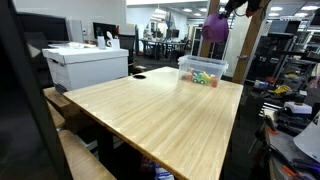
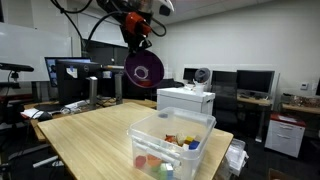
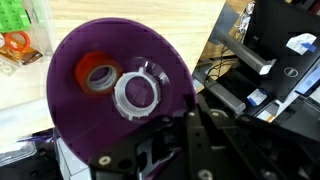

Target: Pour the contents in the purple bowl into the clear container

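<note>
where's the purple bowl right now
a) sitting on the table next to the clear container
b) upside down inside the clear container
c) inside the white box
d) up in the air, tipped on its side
d: the purple bowl hangs tipped on its side in the air, higher than the clear container and not touching it.

Light wooden table (image 1: 160, 120), white box (image 1: 85, 68) just beyond, dark monitors (image 2: 78, 76) behind

Bright overhead office light; small, soft pictures.
</note>
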